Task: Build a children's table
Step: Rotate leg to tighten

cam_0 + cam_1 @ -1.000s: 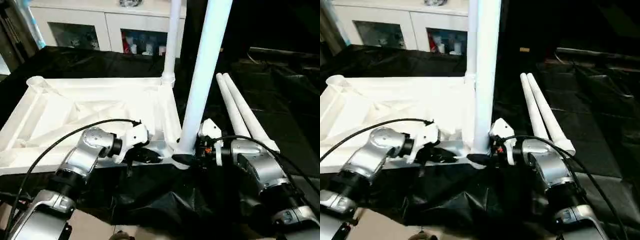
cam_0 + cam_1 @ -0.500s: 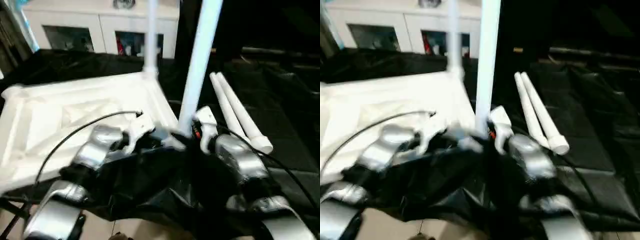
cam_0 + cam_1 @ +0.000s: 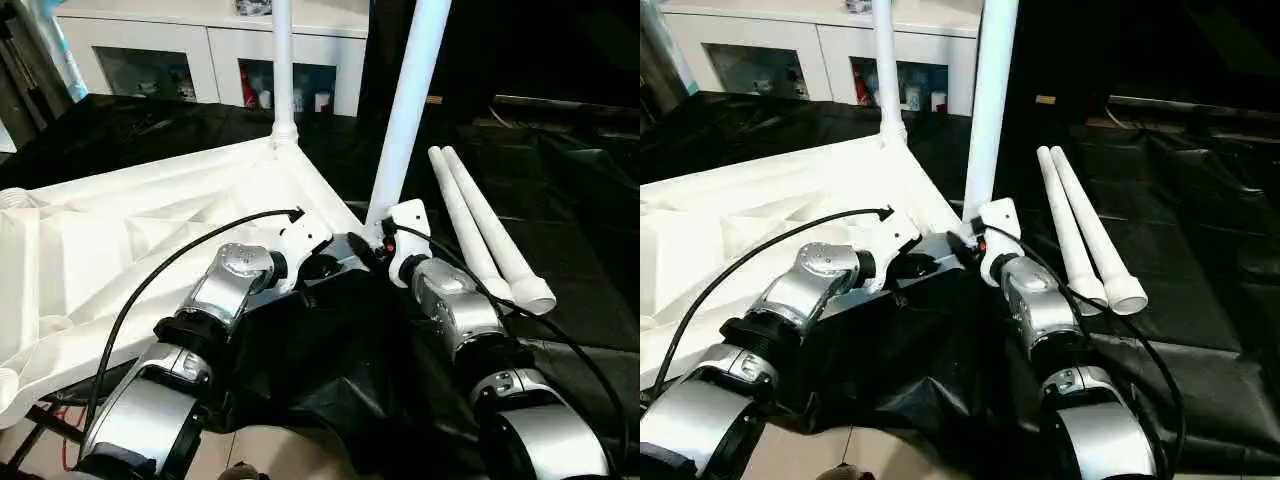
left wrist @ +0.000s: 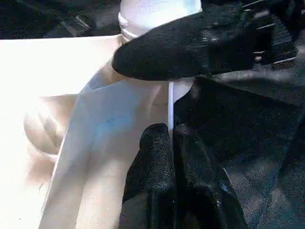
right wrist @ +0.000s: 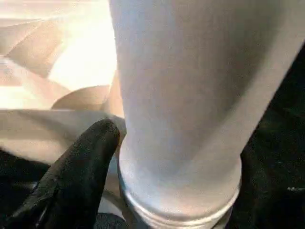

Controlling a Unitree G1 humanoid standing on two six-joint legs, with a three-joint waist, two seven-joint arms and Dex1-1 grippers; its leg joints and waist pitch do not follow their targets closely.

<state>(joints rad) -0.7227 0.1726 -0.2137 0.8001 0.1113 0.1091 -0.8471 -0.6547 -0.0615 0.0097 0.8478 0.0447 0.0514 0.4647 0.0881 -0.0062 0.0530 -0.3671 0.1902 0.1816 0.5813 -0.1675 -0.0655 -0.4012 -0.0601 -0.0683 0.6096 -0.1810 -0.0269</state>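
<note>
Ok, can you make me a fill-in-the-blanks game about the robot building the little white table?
1. The table top lies with its ribbed side facing ____.
2. The number of legs standing up from the top's corners is ____.
3. The spare legs lying on the black sheet number ____.
4. The right gripper is at the bottom end of a ____.

Missing words: up; two; two; leg

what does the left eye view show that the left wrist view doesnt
Left eye view: two loose legs lying on the black sheet, a second upright leg at the far corner, the cabinet. Left wrist view: the left pincer shut on the thin edge of the tabletop. Both: the tabletop's underside and the near upright leg at its base.
</note>
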